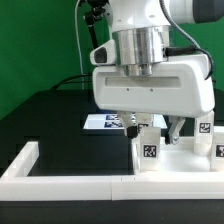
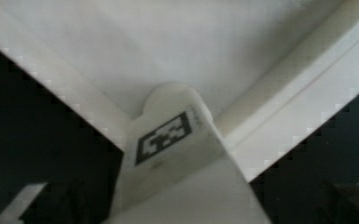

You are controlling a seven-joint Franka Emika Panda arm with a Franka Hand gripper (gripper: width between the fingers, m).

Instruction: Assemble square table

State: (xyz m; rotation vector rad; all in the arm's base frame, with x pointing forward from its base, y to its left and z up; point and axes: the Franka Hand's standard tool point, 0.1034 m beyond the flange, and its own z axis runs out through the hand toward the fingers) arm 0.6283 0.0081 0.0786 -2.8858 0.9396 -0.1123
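panel: square table panel (image 1: pixel 178 160), white, sits on the black table against the border wall, at the exterior view's right, partly hidden behind the legs.
panel, wrist view: broad white underside surface (image 2: pixel 176 45) fills the upper part of the picture, edges running off diagonally.
leg at gripper: tagged leg (image 1: pixel 148 148) stands upright on the panel's corner; in the wrist view the leg (image 2: pixel 171 150) runs lengthwise between the fingers with its tag facing the camera.
leg contact: bottom of the leg looks touching or very near the panel, but the view is blurred, so seated or not is unclear.
other legs: second tagged leg (image 1: pixel 204 133) upright at the exterior view's far right, another tag (image 1: pixel 219 151) at the frame edge, probably a third leg; fourth partly visible behind the leg at the gripper.
gripper: gripper (image 1: pixel 150 122) points down over the leg, fingers (image 2: pixel 30 200) on both sides of it, open, not clamped on the leg.
surroundings: marker board (image 1: pixel 100 122) lies flat behind the gripper; L-shaped border wall (image 1: pixel 70 178) runs along the front; green backdrop behind.
progress: early to mid by my reading; no leg clearly shown fastened, four standing on the panel.
left to do: seat and screw this leg, then the remaining legs.
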